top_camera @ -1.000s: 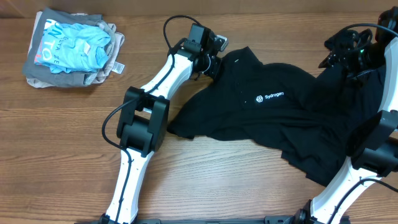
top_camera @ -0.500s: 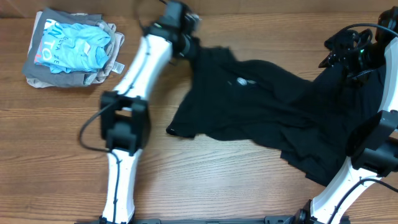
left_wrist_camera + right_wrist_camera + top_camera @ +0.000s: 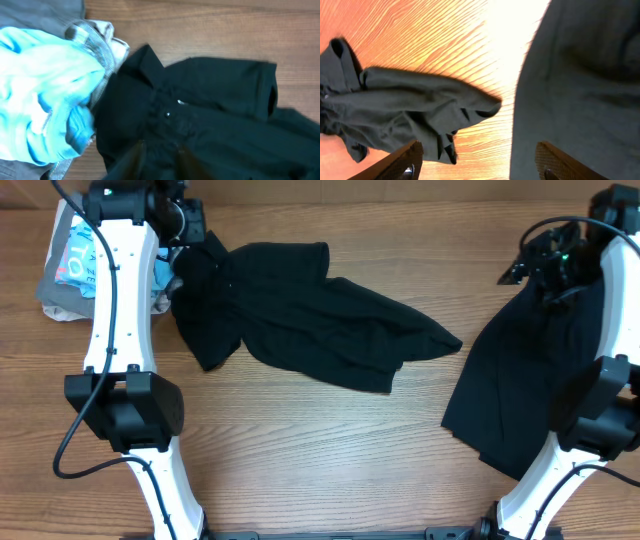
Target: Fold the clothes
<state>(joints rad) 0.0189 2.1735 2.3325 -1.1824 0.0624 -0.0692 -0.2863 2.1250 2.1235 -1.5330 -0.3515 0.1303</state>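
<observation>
Laying-out step: left fingers (image 3: 127,165), grip unclear, hang over the limp black collared shirt (image 3: 300,320); right fingers (image 3: 405,160) gape empty; next, flatten it.

Black shirt (image 3: 300,310): limp, matt cloth, soft and creased. Second black garment (image 3: 530,380): same dull fabric, no sheen. Table (image 3: 330,460): wood grain, smooth, faint sheen under the light. Folded pile (image 3: 60,290): pale blue and grey cloth, matt. Left arm (image 3: 115,300), right arm (image 3: 545,475): smooth white plastic shells, slightly glossy; matt black joints.
</observation>
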